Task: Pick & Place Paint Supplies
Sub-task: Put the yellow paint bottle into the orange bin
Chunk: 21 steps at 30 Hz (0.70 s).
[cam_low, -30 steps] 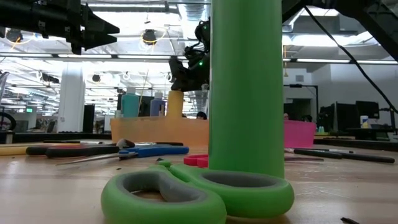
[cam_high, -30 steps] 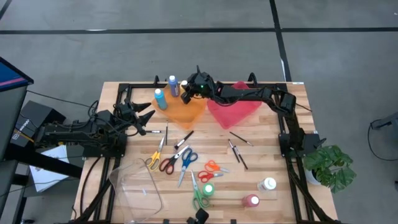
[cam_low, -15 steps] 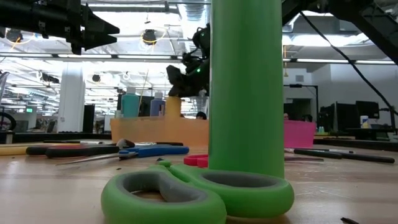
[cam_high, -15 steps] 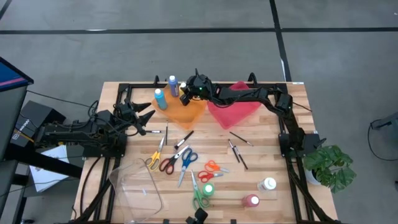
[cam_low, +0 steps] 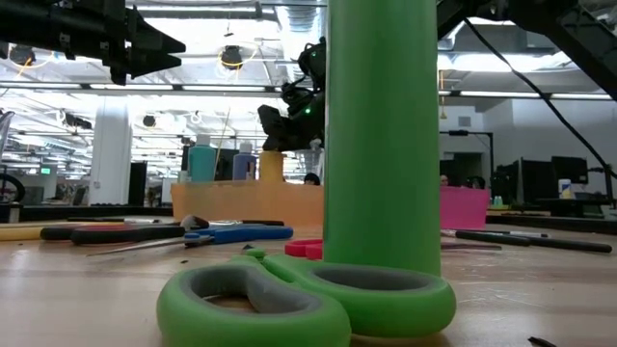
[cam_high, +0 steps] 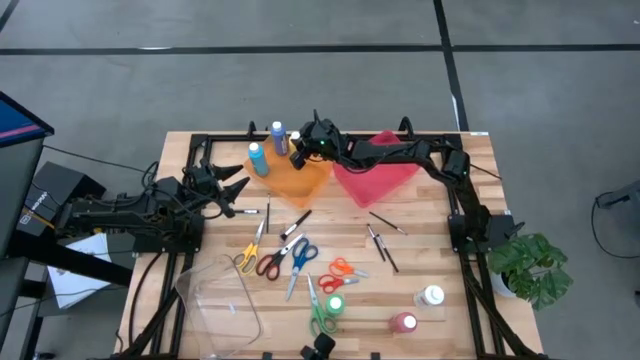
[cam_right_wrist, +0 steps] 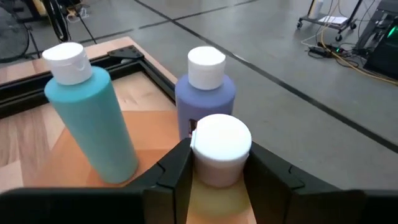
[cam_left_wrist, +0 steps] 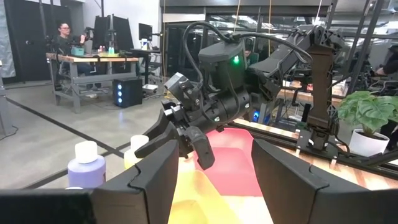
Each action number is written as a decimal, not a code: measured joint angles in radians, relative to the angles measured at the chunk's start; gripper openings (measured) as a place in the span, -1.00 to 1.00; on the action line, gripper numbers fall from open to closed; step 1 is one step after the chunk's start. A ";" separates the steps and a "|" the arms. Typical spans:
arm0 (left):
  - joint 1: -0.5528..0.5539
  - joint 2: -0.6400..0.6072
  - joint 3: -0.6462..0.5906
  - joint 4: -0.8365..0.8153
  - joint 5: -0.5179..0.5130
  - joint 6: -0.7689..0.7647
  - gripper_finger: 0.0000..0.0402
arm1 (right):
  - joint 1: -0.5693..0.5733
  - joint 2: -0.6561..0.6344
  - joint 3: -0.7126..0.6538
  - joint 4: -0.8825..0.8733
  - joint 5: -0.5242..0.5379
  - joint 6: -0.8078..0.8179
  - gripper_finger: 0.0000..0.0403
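My right gripper (cam_high: 300,152) reaches over the orange tray (cam_high: 300,180) at the table's far side and is shut on a yellow paint bottle with a white cap (cam_right_wrist: 221,146). That bottle (cam_low: 271,166) stands in the tray beside a teal bottle (cam_right_wrist: 93,118) and a purple one (cam_right_wrist: 205,93), both upright on their bases. My left gripper (cam_high: 238,192) hovers open over the table's left part, touching nothing. Several scissors (cam_high: 300,255), thin brushes (cam_high: 378,240) and green (cam_high: 333,303), white (cam_high: 432,296) and pink (cam_high: 403,322) bottles sit on the near half of the table. My right gripper has the yellow bottle pinched between its two fingers (cam_right_wrist: 177,171), just under the white cap at the shoulder (cam_right_wrist: 221,186). The fingers slant down at it from above and from the table's right. The bottle stands upright, its lower part behind the orange tray's wall.
A pink-red tray (cam_high: 375,180) sits right of the orange one, under the right arm. A clear plastic tray (cam_high: 220,295) lies at the near left. In the low view the green bottle (cam_low: 381,135) and green scissors (cam_low: 308,299) fill the foreground. A person sits far off (cam_left_wrist: 64,37).
My right gripper came down a little over the orange tray, and the yellow bottle sank with it until its lower part dropped behind the tray's wall. Over the last half second nothing moved.
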 joint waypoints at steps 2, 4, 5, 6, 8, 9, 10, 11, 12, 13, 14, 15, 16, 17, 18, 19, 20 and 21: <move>0.000 0.000 0.000 0.000 0.000 0.000 0.00 | -0.001 0.004 0.000 0.004 -0.002 0.003 -0.39; 0.000 0.000 0.000 0.000 0.000 0.000 0.00 | -0.001 0.004 0.000 0.001 -0.006 0.003 -0.35; 0.000 0.000 0.000 0.000 0.000 0.000 0.00 | -0.001 0.004 0.000 -0.001 -0.006 0.003 -0.32; 0.000 0.000 0.000 0.000 0.000 0.000 0.00 | -0.001 0.004 0.000 -0.002 -0.006 0.001 -0.29; 0.000 0.000 0.000 0.000 0.000 0.000 0.00 | 0.001 0.004 0.000 -0.002 -0.006 0.001 -0.22; 0.000 0.000 0.000 0.000 0.000 0.000 0.00 | 0.000 0.004 0.000 -0.003 -0.006 0.000 -0.17; 0.000 0.000 0.000 0.000 0.000 0.000 0.00 | 0.000 0.004 0.000 -0.003 -0.006 0.000 -0.13; 0.000 0.000 0.000 0.000 0.000 0.000 0.00 | 0.000 0.004 0.000 -0.004 -0.006 0.000 -0.07; 0.000 0.000 0.000 0.000 0.000 0.000 0.00 | 0.000 0.003 0.000 -0.005 -0.006 0.000 -0.02; 0.000 0.000 0.000 0.000 0.000 0.000 0.00 | 0.001 0.003 0.000 -0.005 -0.006 0.000 0.04; 0.000 0.000 0.000 0.000 0.000 0.000 0.00 | 0.002 0.003 0.000 -0.006 -0.006 0.000 0.10; 0.000 0.000 0.000 -0.001 0.000 0.000 0.00 | 0.006 0.003 0.000 -0.006 -0.006 0.000 0.17; 0.000 0.000 0.000 -0.001 0.000 0.000 0.00 | 0.008 0.003 0.000 -0.008 -0.006 -0.003 0.22; 0.000 0.000 0.000 -0.001 0.000 0.000 0.00 | 0.012 0.000 0.001 -0.017 -0.007 -0.012 0.27; 0.000 0.000 0.000 -0.001 0.000 0.000 0.00 | 0.016 -0.006 0.005 -0.034 -0.009 -0.018 0.31; 0.000 0.000 0.000 -0.001 0.000 0.000 0.00 | 0.020 -0.013 0.013 -0.046 -0.010 -0.022 0.34; 0.000 0.000 0.000 -0.001 0.000 0.000 0.00 | 0.023 -0.023 0.019 -0.049 -0.010 -0.024 0.36; 0.000 0.000 0.000 -0.001 0.000 0.000 0.00 | 0.026 -0.037 0.024 -0.060 -0.011 -0.026 0.37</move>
